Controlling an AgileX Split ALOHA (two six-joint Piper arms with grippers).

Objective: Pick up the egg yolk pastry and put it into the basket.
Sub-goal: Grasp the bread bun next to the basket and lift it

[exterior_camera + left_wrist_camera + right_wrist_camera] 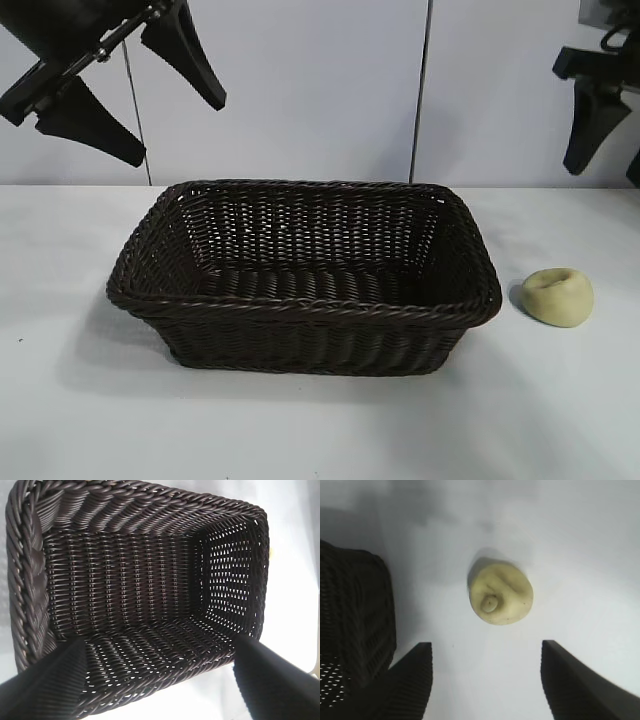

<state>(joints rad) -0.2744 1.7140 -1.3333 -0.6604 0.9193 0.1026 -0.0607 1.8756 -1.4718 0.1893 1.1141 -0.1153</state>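
The egg yolk pastry [558, 296] is a small pale yellow lump with a dimple. It lies on the white table just right of the basket [300, 310], a large dark brown wicker basket at the table's middle, which holds nothing. My right gripper [605, 172] hangs high above the pastry, open and empty. In the right wrist view the pastry [500, 593] lies ahead of the open gripper [484, 644]. My left gripper [175, 130] is open and empty, high above the basket's left end. In the left wrist view the gripper [160, 640] looks down into the basket [150, 510].
The white table [300, 430] stretches in front of and to both sides of the basket. A pale wall with a dark vertical seam [422, 90] stands behind. The basket's corner [355, 605] shows in the right wrist view, beside one finger.
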